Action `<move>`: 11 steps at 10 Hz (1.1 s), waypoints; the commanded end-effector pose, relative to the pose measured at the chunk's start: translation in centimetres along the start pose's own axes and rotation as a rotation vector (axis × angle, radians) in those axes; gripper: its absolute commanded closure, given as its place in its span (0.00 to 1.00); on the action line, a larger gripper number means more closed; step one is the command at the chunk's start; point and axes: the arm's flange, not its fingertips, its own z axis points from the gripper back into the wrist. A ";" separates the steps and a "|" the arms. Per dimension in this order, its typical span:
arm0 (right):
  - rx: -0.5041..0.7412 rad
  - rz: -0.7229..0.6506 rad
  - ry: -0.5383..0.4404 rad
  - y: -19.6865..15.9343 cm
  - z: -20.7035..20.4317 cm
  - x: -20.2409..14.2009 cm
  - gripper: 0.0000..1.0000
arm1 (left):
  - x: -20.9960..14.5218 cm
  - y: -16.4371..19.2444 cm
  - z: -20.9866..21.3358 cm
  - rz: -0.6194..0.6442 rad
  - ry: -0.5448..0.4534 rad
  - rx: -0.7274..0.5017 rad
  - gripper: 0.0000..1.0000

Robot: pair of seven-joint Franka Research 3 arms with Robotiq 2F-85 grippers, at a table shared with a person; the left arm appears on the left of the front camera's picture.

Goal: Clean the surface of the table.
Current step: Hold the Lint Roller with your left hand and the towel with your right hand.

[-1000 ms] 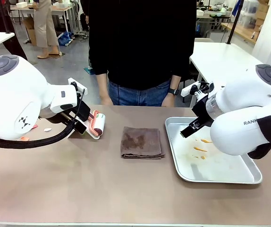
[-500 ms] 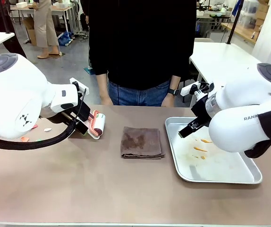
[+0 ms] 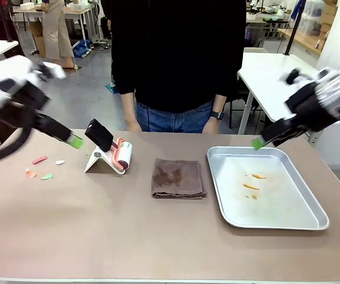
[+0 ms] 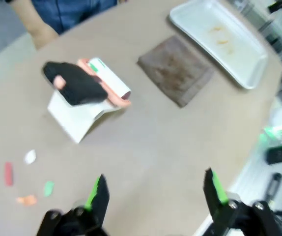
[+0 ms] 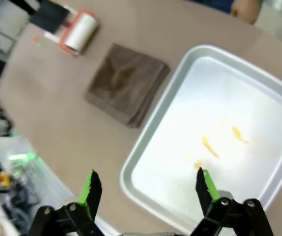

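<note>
One shiny tray [image 3: 216,183] is sitting on the right of the big brown table [image 3: 128,236], holding three small orange bits [image 3: 251,186]. One folded brown cloth [image 3: 177,177] is lying in the middle, one sticky roller [image 3: 121,155] is resting on its white stand [image 3: 96,163] to the left, and four tiny scraps [image 3: 39,160] are lying farther left, while a person [image 3: 176,59] is standing at the far side. The left claw [image 4: 155,179] and the right claw [image 5: 147,176] are hanging above the table, each opened wide and holding nothing

Table [image 3: 128,236] matte beige-brown. Cloth [image 3: 177,177] dark brown, mottled. Tray [image 3: 288,208] silver, orange smears [image 3: 251,186]. Roller [image 3: 122,156] white, salmon-framed, black-handled. Scraps [image 3: 39,160] red, white, orange, green.
</note>
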 end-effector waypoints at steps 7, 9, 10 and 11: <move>0.312 -0.473 -0.273 -18.1 11.9 -8.4 0.00 | -13.6 11.9 11.1 0.381 -0.500 -0.269 0.00; 0.365 -0.631 -0.339 -23.5 12.8 -11.7 0.00 | -15.4 12.3 11.0 0.450 -0.506 -0.250 0.00; 0.394 -0.665 -0.371 -24.7 12.8 -12.9 0.00 | -16.0 12.1 11.1 0.472 -0.547 -0.251 0.00; 0.409 -0.678 -0.392 -25.2 12.7 -13.6 0.00 | -16.3 11.7 11.0 0.482 -0.581 -0.252 0.00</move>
